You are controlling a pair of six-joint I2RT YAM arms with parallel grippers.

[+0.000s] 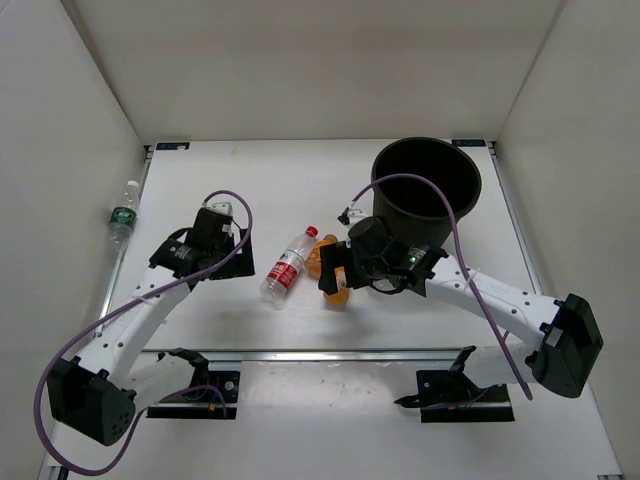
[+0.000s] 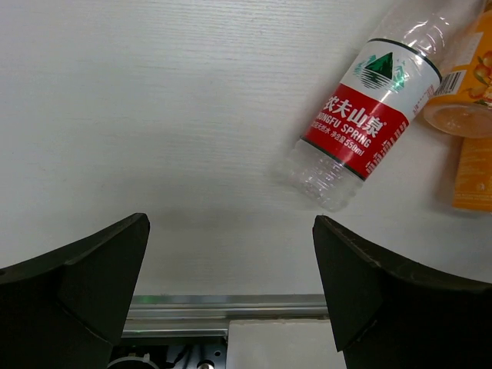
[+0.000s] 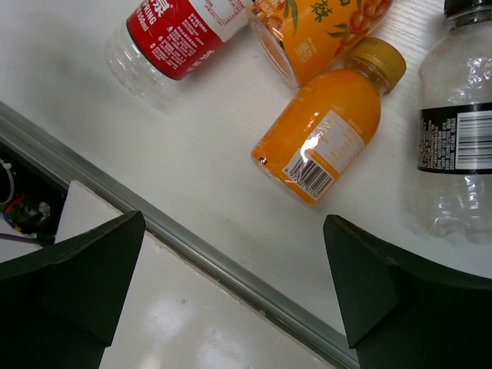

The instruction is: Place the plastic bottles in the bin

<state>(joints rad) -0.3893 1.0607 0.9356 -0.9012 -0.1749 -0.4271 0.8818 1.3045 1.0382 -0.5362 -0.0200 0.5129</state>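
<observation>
- Top view: the bin [image 1: 441, 226] stands upright at the far right of the desk [image 1: 300, 180].
- The red-label bottle [image 1: 285, 266] lies on its side in the middle of the desk, between the two arms.
- The green-label bottle [image 1: 122, 216] lies at the far left, along the desk's edge by the wall, well apart from the others.
- The left gripper [image 1: 222, 212] is left of the red-label bottle. The right gripper [image 1: 335, 270] hangs over orange bottles, just near of the bin.
- Left wrist view: the left gripper [image 2: 231, 231] has its fingers spread wide and holds nothing.
- The red-label bottle [image 2: 357, 123] lies tilted on the desk beyond the right finger. The orange-label bottle [image 2: 470, 69] touches it at the right edge.
- Right wrist view: the right gripper [image 3: 234, 223] is also wide open and empty.
- The small orange bottle [image 3: 323, 134] lies on its side between the fingers, further out, its barcode up.
- Beyond it lie the orange-label bottle [image 3: 323, 31] and the red-label bottle [image 3: 177, 34], touching each other.
- A clear black-label bottle [image 3: 457, 131] with a dark cap lies at the right.
</observation>
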